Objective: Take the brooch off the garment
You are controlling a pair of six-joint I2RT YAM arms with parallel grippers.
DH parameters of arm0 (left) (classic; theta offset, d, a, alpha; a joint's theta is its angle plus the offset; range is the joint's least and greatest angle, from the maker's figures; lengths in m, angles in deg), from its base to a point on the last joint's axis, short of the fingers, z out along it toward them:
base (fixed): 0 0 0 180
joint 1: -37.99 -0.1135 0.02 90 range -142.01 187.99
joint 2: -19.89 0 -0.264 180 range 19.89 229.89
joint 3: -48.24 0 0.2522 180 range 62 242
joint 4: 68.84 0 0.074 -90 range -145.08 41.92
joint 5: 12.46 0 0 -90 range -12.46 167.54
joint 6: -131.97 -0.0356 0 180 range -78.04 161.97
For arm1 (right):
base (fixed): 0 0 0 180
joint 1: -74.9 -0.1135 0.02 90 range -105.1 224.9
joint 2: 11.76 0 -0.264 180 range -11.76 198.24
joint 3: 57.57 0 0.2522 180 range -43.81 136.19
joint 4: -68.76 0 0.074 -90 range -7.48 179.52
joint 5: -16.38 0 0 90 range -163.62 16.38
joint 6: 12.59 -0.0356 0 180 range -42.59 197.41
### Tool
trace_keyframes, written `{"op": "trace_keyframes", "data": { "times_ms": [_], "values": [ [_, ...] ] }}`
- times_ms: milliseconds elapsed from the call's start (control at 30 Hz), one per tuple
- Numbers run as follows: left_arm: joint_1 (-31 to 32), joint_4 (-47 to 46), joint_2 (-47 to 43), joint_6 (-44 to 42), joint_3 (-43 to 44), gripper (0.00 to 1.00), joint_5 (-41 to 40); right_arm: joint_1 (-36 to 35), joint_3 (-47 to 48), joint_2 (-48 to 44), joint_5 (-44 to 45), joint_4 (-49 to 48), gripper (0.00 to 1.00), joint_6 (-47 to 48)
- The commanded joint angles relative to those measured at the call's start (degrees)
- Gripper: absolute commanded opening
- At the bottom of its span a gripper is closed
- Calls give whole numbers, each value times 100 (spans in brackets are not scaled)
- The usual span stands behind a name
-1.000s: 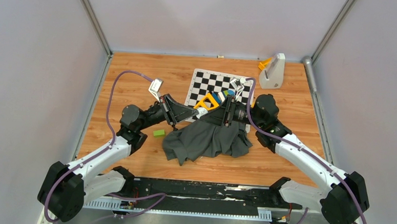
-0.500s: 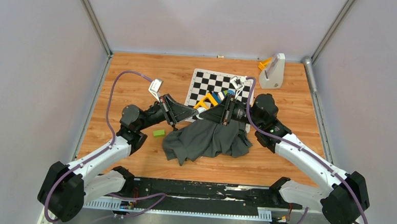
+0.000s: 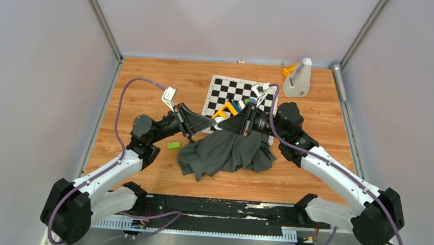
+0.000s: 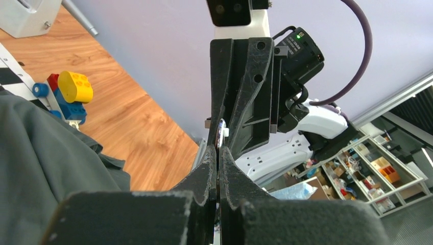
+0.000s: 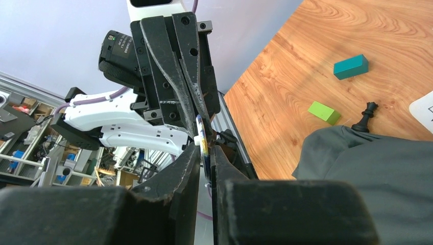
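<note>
Dark grey fabric garment [image 3: 224, 154] sits bunched mid-table, just in front of the black-and-white chequered board [image 3: 233, 91]. Small green block [image 3: 173, 145] just left of it. Multicoloured toy bricks [image 3: 233, 107] at the board's near edge, white wedge-shaped stand [image 3: 298, 79] behind-right of the board. Left gripper [image 4: 218, 150] and right gripper [image 5: 204, 149] meet tip to tip over the garment's far edge, small round white brooch [image 5: 202, 133] between the right one's tips.

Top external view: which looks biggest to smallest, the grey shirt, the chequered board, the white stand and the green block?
1. The grey shirt and the chequered board: too close to rank, since the shirt is crumpled and the board is partly covered.
2. The white stand.
3. The green block.
</note>
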Motion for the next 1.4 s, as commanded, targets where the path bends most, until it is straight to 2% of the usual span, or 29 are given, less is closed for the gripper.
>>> {"op": "trace_keyframes", "data": {
  "times_ms": [0, 167, 367, 567, 800, 1067, 1267, 1300, 1367],
  "values": [
    [-3, -319, -268, -224, -1, 0, 148, 3, 236, 14, 332, 249, 11, -124],
    [-3, -328, -421, -451, -24, 0, 206, 11, 249, 57, 508, 381, 5, -424],
    [4, -124, -899, -857, -230, 0, -150, 55, 116, -38, 939, 420, 5, -719],
    [8, 368, -1084, -1120, -306, 0, -404, 56, -160, -173, 1094, 133, 12, -770],
    [6, 465, -1111, -1224, -366, 0, -511, 56, -203, -198, 1213, 206, 13, -702],
    [3, 939, -1163, -1417, -300, 0, -720, 58, -205, -232, 1373, 391, 23, -536],
    [4, 1242, -1042, -1435, -220, 0, -792, 56, -229, -215, 1278, 300, 19, -432],
    [5, 1298, -1028, -1418, -225, 0, -815, 57, -229, -216, 1308, 349, 20, -382],
    [2, 1569, -1008, -1427, -220, 0, -947, 56, -178, -228, 1433, 650, 28, -215]
  ]
}}
